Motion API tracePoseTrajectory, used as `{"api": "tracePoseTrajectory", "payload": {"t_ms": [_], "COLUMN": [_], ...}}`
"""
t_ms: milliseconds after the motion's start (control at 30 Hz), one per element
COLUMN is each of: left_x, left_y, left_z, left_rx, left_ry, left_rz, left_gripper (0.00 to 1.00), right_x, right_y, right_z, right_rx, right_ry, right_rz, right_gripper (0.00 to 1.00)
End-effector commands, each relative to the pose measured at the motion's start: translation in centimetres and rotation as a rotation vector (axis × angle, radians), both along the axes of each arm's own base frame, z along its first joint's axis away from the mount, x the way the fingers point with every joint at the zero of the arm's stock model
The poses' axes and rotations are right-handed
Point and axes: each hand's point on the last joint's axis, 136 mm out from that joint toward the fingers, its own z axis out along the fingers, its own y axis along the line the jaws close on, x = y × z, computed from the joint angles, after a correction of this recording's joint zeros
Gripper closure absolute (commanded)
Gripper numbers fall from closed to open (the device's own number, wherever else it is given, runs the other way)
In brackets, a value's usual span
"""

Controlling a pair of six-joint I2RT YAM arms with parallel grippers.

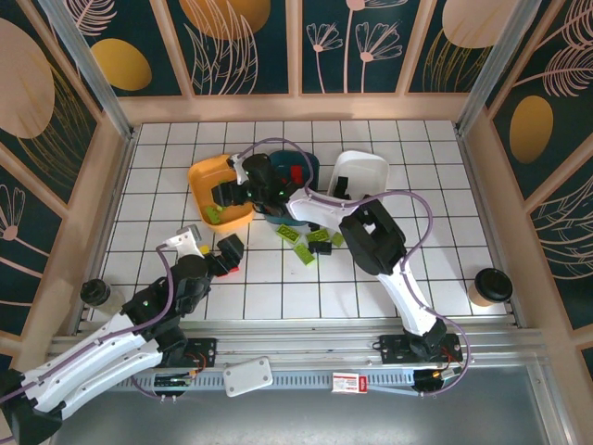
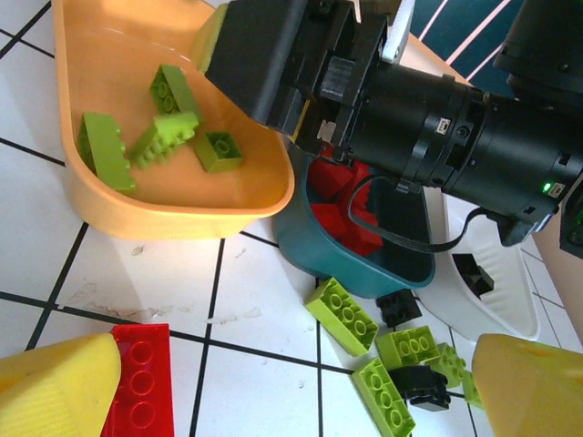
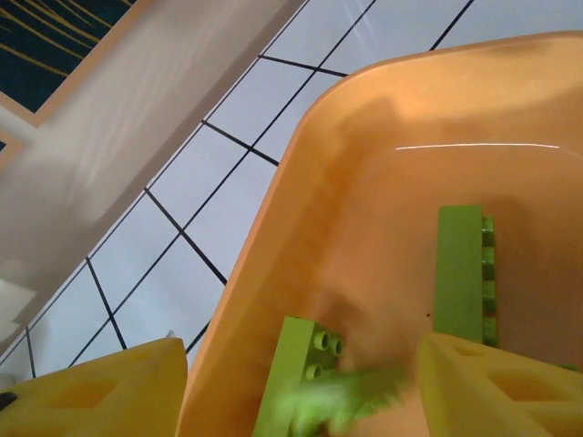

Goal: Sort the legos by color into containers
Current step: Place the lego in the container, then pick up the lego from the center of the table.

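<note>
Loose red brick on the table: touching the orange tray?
Apart. The left wrist view shows a strip of bare white tile between the red brick and the orange tray wall.

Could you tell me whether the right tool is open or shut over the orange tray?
The right tool is open: its fingers stand wide apart above the orange-yellow tray, a blurred lime green brick between them.

White tiled bench, walled by dark floral panels. Lidded paper cup at four o'clock, a round black thing at eight, and a white box on the rail at six.
</note>
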Motion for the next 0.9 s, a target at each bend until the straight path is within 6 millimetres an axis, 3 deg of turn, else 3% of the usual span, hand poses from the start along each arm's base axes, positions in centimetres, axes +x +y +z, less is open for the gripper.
{"api": "tracePoseTrajectory", "payload": {"t_ms": [0, 100, 233, 333, 567, 700, 867], "left_x": [-0.1, 0.0, 0.1, 0.3, 0.8, 1.2, 1.4], "left_y": [-0.4, -0.8, -1.3, -1.7, -2.5, -2.9, -3.2], "left_z": [-0.5, -0.6, -0.7, -0.7, -1.3, -1.7, -2.0], "left_rx": [-0.008, -0.003, -0.005, -0.009, 0.001, 0.013, 0.028], "left_ry": [0.019, 0.027, 0.027, 0.018, 0.013, 0.023, 0.03], "left_rz": [-0.019, -0.033, -0.051, -0.059, -0.07, -0.077, -0.08], "left_gripper": [0.01, 0.01, 0.02, 0.01, 0.02, 0.02, 0.02], "right_x": [0.9, -0.2, -3.6, -6.5, -12.4, -15.1, -16.9], "right_y": [-0.7, -3.0, -7.8, -12.0, -22.2, -24.9, -25.7], "right_z": [3.8, 6.2, 7.3, 5.5, -1.3, -4.0, -6.6], "right_rx": [0.066, 0.096, 0.102, 0.042, -0.198, -0.345, -0.47], "right_ry": [-0.026, -0.064, -0.07, -0.03, 0.072, 0.105, 0.145], "right_rz": [-0.023, -0.06, -0.101, -0.151, -0.331, -0.346, -0.304], "right_gripper": [0.31, 0.31, 0.31, 0.31, 0.31, 0.31, 0.31]}}
